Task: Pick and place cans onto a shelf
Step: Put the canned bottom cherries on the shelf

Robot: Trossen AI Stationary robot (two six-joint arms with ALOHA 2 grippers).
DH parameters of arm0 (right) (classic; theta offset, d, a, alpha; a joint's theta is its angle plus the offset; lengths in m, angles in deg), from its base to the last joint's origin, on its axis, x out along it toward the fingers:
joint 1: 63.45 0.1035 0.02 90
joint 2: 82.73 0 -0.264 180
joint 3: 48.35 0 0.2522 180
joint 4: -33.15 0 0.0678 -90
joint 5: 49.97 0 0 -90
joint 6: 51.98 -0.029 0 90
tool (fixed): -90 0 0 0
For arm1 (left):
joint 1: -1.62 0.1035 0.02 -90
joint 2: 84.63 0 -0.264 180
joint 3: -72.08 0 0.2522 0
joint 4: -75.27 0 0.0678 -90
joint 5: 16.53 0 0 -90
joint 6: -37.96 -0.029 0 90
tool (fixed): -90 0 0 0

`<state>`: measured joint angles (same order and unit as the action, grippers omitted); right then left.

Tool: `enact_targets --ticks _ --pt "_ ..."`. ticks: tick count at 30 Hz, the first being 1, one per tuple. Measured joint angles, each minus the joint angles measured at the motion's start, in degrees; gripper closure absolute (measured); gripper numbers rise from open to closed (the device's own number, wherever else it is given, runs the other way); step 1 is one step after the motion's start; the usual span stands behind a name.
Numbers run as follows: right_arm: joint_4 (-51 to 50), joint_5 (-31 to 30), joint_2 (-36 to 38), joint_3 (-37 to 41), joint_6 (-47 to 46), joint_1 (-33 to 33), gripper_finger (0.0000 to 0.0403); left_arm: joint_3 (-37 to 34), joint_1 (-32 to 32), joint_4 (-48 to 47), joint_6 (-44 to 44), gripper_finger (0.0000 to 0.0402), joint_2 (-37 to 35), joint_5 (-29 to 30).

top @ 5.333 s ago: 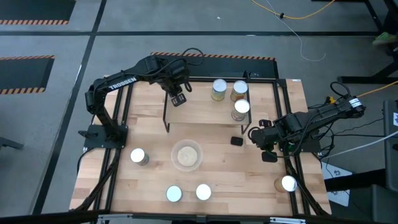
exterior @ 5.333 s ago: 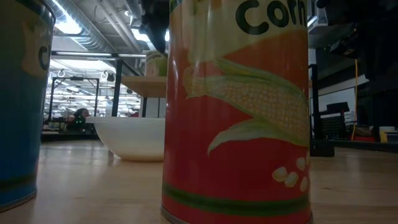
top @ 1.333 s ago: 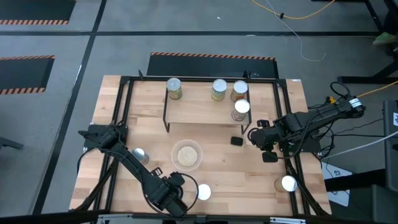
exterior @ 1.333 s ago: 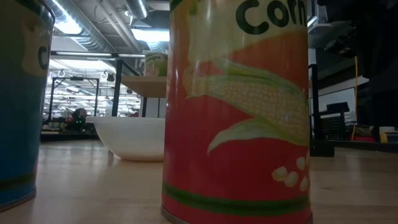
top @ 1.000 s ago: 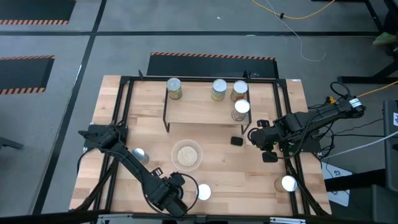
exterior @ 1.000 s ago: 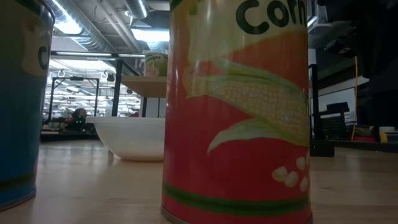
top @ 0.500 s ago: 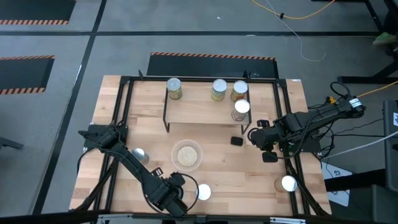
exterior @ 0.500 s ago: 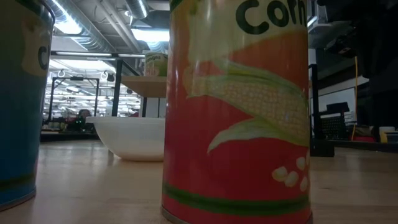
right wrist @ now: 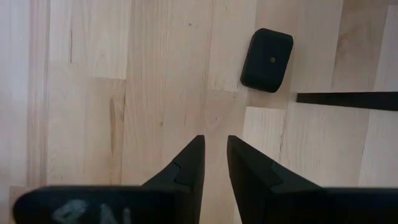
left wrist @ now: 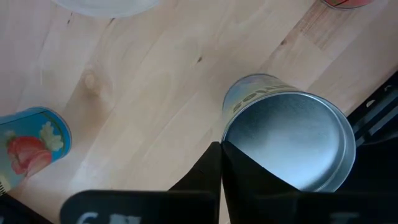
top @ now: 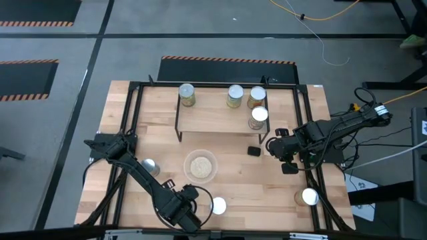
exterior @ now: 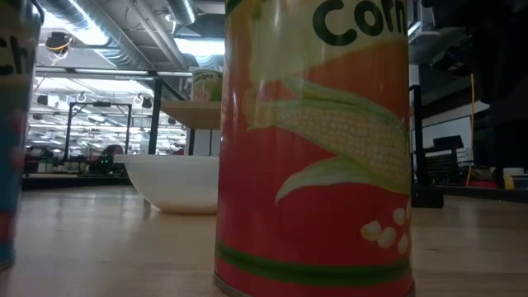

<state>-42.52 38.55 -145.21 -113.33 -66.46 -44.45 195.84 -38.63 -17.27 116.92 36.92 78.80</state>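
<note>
My left gripper (left wrist: 221,163) points down at the table's near edge, shut, with a blue-labelled can (left wrist: 289,146) just beside it on the near side; this can shows at the left edge of the low view (exterior: 12,124). In the high view the left hand (top: 183,212) hides it. An orange corn can (top: 218,205) stands to its right. Several cans stand on the shelf (top: 213,125). My right gripper (right wrist: 216,155) hovers open over bare wood at the right, nothing between its fingers. My left gripper's shut fingers (left wrist: 231,160) come from above, pointing down, and lie against the blue-labelled can's top rim (left wrist: 227,138) with the outer side of one finger. Nothing is between the fingers. The can stands on the table.
A clear bowl (top: 200,167) sits mid-table. More cans stand at the left (top: 150,167) and near right (top: 309,197). A small black block (right wrist: 267,59) lies just ahead of my right gripper. Black frame rods (left wrist: 379,118) run close along the near edge.
In the low view the blue-labelled can has slid toward the table's left and turned a little, so that more of its lettering faces the camera. My left arm has moved from the shelf down to the table's near edge; my right arm has kept its place.
</note>
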Motion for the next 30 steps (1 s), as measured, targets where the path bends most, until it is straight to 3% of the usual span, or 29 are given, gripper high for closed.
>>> enact_targets --ticks 24,30 --pt "0.30 0.00 -0.04 0.00 0.02 0.00 0.0329 0.63 4.76 -1.24 -0.09 0.0401 -6.45 0.81" --pt "0.48 0.00 -0.02 0.00 0.20 -0.01 0.0329 0.63 6.44 -1.67 -4.46 0.0401 -6.34 -0.43"
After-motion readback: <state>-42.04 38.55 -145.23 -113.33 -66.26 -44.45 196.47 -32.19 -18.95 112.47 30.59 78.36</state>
